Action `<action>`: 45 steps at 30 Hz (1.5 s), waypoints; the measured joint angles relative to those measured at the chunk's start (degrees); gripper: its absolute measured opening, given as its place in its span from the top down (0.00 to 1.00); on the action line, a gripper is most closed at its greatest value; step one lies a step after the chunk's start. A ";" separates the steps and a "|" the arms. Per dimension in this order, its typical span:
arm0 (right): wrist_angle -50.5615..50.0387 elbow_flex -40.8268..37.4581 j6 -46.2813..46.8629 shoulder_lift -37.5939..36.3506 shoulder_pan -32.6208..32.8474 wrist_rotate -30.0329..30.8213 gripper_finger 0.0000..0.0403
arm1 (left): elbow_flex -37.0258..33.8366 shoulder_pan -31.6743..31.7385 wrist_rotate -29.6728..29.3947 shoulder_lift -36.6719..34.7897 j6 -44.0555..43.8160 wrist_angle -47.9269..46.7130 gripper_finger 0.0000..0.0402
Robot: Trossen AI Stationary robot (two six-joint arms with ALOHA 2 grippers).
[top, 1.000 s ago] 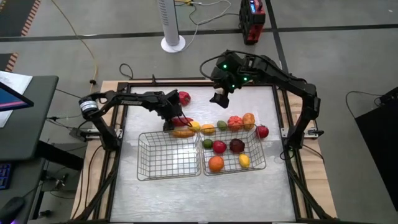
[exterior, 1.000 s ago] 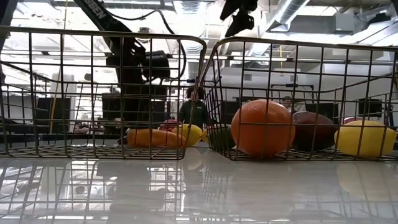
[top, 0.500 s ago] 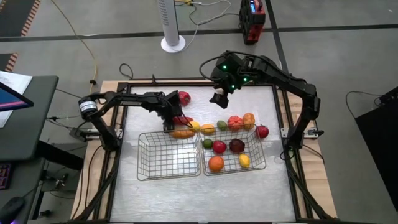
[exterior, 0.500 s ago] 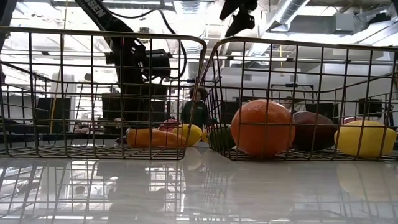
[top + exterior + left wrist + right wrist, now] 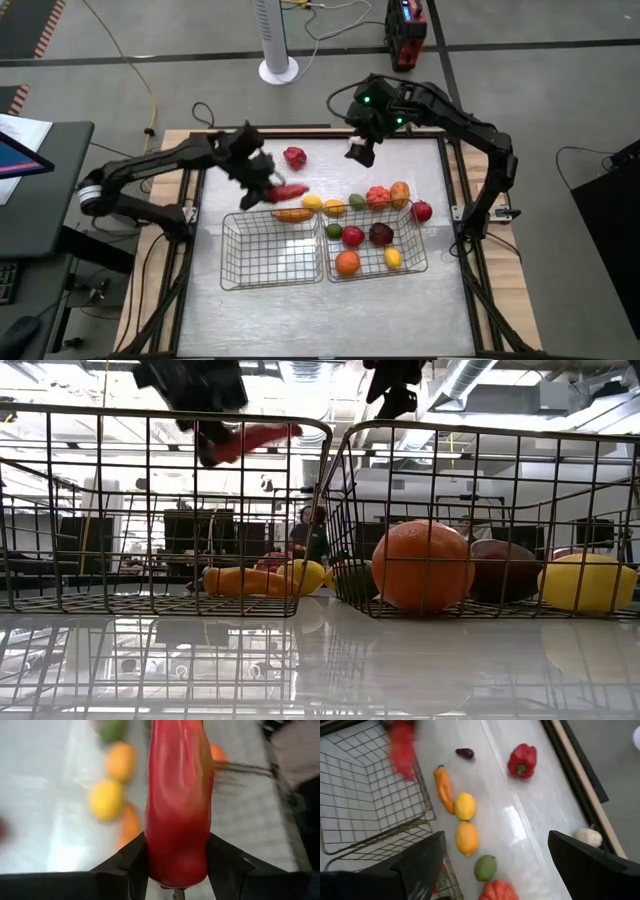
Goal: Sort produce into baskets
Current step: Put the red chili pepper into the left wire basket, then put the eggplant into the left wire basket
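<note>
A long red pepper [image 5: 289, 190] is gripped between the left hand's [image 5: 268, 186] fingers, above the left basket's [image 5: 238, 262] upper rim.

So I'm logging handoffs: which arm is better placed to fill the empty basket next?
Left: its gripper is shut on the red pepper by the empty basket's rim; the right gripper hangs open, farther off.

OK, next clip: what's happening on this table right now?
Two robot arms are sorting toy produce into two wire baskets. The left gripper is shut on a long red pepper, held in the air near the far edge of the empty left basket. The right gripper hangs open above the table's far side, holding nothing. The right basket already holds several fruits, and a row of produce lies on the table behind the baskets, including a red bell pepper.
</note>
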 joint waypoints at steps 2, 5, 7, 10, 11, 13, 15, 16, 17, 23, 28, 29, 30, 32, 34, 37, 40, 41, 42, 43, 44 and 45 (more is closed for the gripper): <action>0.00 0.00 -0.15 -0.63 -1.19 0.00 0.06 | -1.12 -3.93 -0.30 -2.34 -3.90 -1.47 0.63; 0.60 0.00 -0.21 -1.08 -2.60 0.00 0.06 | -2.58 -9.65 -0.80 -4.01 -12.43 -2.64 0.62; 0.80 0.00 -0.52 -1.24 -3.62 -0.01 0.06 | -2.60 -12.49 -2.13 -4.30 -16.82 -2.80 0.62; 1.87 0.00 -0.82 -1.26 -4.32 -0.04 0.06 | -2.60 -15.35 -6.46 -4.32 -22.15 -3.85 0.61; 2.14 0.00 -0.97 -1.27 -4.44 -0.04 0.06 | -2.60 -16.12 -8.15 -4.16 -23.86 -4.53 0.61; 2.23 0.00 -1.68 -1.28 -4.63 -0.07 0.06 | -2.60 -17.28 -10.09 -3.88 -24.60 -5.32 0.58; 2.23 0.00 -1.92 -1.28 -4.63 -0.09 0.06 | -2.60 -18.10 -12.60 -3.84 -24.89 -6.72 0.53; 2.23 0.00 -2.01 -1.28 -4.63 -0.09 0.06 | -2.60 -18.37 -13.56 -3.86 -24.92 -7.02 0.49; 2.23 0.00 -2.06 -1.28 -4.63 -0.11 0.06 | -2.60 -18.42 -14.07 -3.86 -24.83 -7.09 0.46; 2.27 0.00 -1.98 -1.28 -4.61 -0.15 0.06 | 1.53 -14.74 -16.98 -3.88 -23.74 -7.73 0.36; 4.41 0.00 -1.83 -1.28 -4.60 -2.29 0.06 | 2.30 -7.39 -24.32 -2.00 -17.05 -8.42 0.38; 5.01 0.00 -1.80 -1.28 -4.46 -2.81 0.06 | 1.57 -5.43 -24.34 -1.01 -15.25 -9.18 0.39; 5.60 0.00 -1.59 -1.28 -4.24 -2.99 0.06 | 0.57 -3.59 -24.18 0.20 -13.40 -9.60 0.40; 6.10 0.00 -1.41 -1.30 -3.92 -2.99 0.06 | -1.61 -0.45 -22.53 2.56 -9.47 -7.64 0.41; 6.06 0.00 -1.23 -1.28 -3.41 -3.02 0.06 | -3.91 2.12 -21.19 4.89 -5.29 -5.06 0.43; 5.87 0.00 -0.61 -1.30 -2.63 -3.02 0.06 | -6.44 4.07 -23.31 8.62 -0.99 -0.27 0.44; 5.84 0.00 -0.05 -1.30 -2.08 -2.95 0.06 | -7.31 4.99 -25.31 11.84 0.63 2.95 0.44; 5.84 0.00 0.08 -1.30 -1.78 -2.85 0.06 | -7.52 5.30 -25.26 12.74 0.91 4.54 0.44; 5.85 0.00 0.12 -1.30 -1.56 -2.57 0.06 | -7.88 5.50 -24.92 13.48 1.19 6.03 0.44; 5.88 0.00 0.12 -1.29 -1.48 -1.99 0.06 | -8.18 5.76 -24.42 14.25 1.48 7.28 0.44; 5.92 0.00 0.12 -1.30 -1.48 -1.52 0.06 | -8.50 6.14 -23.98 15.08 1.83 8.74 0.44; 6.08 0.00 0.27 -1.30 -1.48 -1.37 0.06 | -8.88 6.53 -23.53 15.88 2.10 10.12 0.44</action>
